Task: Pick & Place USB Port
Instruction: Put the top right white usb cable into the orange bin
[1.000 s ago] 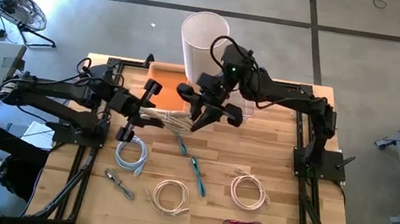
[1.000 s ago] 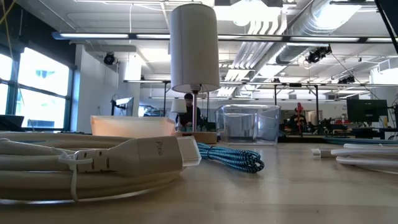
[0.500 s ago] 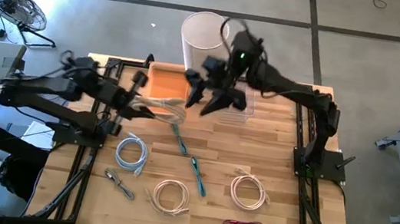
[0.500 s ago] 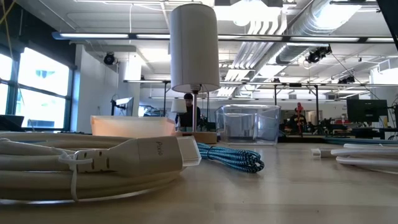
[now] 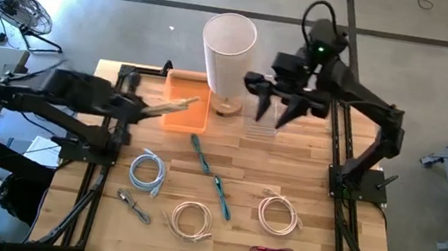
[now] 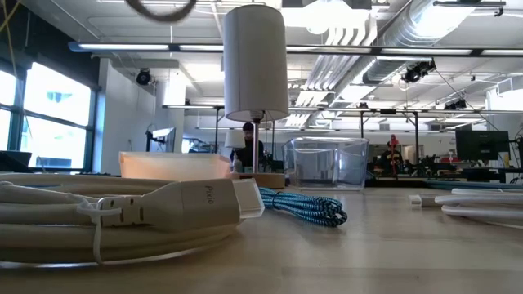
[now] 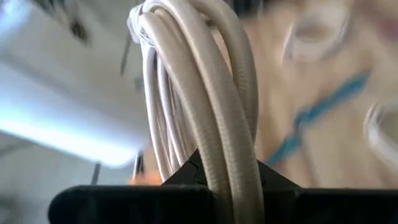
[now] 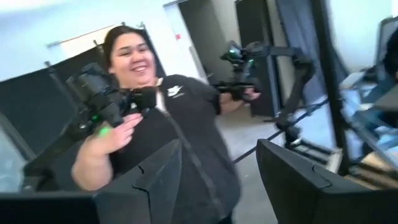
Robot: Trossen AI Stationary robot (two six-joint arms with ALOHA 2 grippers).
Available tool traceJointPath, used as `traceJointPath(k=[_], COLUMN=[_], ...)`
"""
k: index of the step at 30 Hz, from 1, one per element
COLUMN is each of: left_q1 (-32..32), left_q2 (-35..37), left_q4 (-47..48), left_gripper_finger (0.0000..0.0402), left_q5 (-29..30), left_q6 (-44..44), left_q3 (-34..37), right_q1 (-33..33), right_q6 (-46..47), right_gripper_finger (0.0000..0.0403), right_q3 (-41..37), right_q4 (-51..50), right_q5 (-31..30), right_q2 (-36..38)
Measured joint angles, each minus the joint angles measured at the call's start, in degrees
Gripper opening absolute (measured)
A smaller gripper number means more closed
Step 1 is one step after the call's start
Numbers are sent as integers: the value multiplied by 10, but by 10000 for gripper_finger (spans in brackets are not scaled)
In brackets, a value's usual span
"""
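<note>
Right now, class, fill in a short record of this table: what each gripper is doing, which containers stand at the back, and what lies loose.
left gripper: shut on the beige cable bundle, lifted by the orange bin
right gripper: open, empty, above the clear container
back of table: white lamp between the bin and the container
loose: blue braided cable, several coiled cables
beyond table: a person
</note>
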State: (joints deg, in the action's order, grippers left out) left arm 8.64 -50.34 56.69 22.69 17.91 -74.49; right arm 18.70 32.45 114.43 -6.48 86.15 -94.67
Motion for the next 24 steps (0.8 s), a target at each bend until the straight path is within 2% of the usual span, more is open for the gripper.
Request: traceJointPath(k=[3, 7, 10, 12, 14, 21, 24], left_q1=[0, 0, 0, -1, -9, -94, -137], left_q2=[-31, -64, -86, -98, -112, -173, -201], left_q4=[47, 116, 173, 201, 207, 180, 146], left_gripper_finger=[3, 3, 3, 3, 3, 3, 3], left_q5=[54, 120, 198, 216, 218, 169, 112], left_q6=[12, 16, 15, 14, 26, 122, 187], left_q3=[1, 0, 0, 0, 2, 20, 27], right_q1=[-7, -9, -9, -9, -9, -9, -9], right_q6=[-39, -90, -139, -169, -185, -239, -240], right_gripper_finger=[192, 183, 175, 171, 165, 149, 145], right_q3=[0, 0, 0, 0, 0, 0, -1], right_q4=[-66, -151, -220, -265, -306, -426, -462], right_q5=[12, -6, -47, -78, -114, -226, -283], right_q2=[21, 46, 60, 68, 74, 90, 98])
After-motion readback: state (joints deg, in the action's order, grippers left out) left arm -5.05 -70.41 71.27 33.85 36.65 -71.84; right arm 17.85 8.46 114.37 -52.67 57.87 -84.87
